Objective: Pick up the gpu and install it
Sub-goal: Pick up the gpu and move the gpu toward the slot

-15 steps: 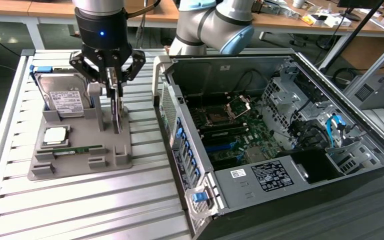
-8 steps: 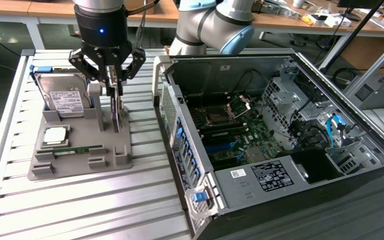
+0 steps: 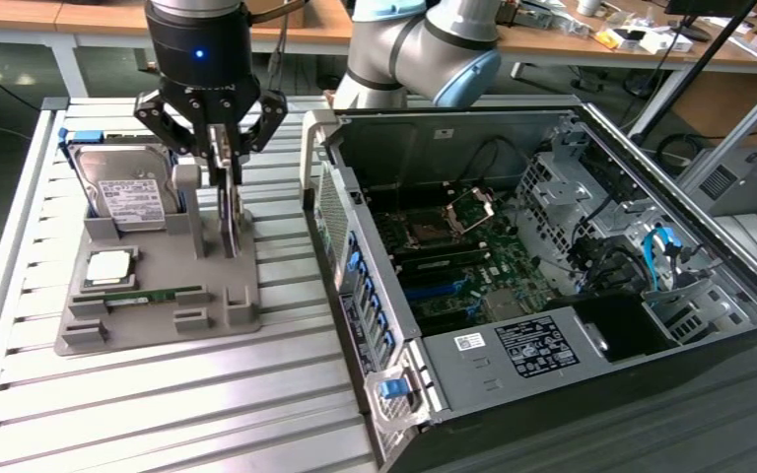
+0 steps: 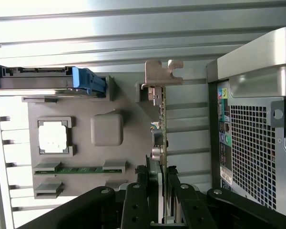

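In the exterior view my fingers (image 3: 218, 148) are closed on the top edge of the gpu (image 3: 230, 212), which hangs on edge above the case-side edge of the holder (image 3: 155, 330). As I judge it, the card is gripped and already out of the slot. To do this well I would keep the grip square on the board and keep it upright above the holder, without twisting. A tilt could jam the thin card or bend its bracket. Across the holder from the card the hard drive (image 3: 129, 192) leans upright, with the processor (image 3: 106, 266) and the memory stick (image 3: 155, 294) lying flat in front of it, all apart from my grip. The open case (image 3: 332, 197) stands just beside the holder on the tabletop (image 3: 155, 414). The holder's grey posts are the closest things I could knock. In the wrist view I see the card (image 4: 163, 124) edge-on, one finger on each face. Its silver bracket (image 4: 157, 76) is at the holder's far end, free in the air.
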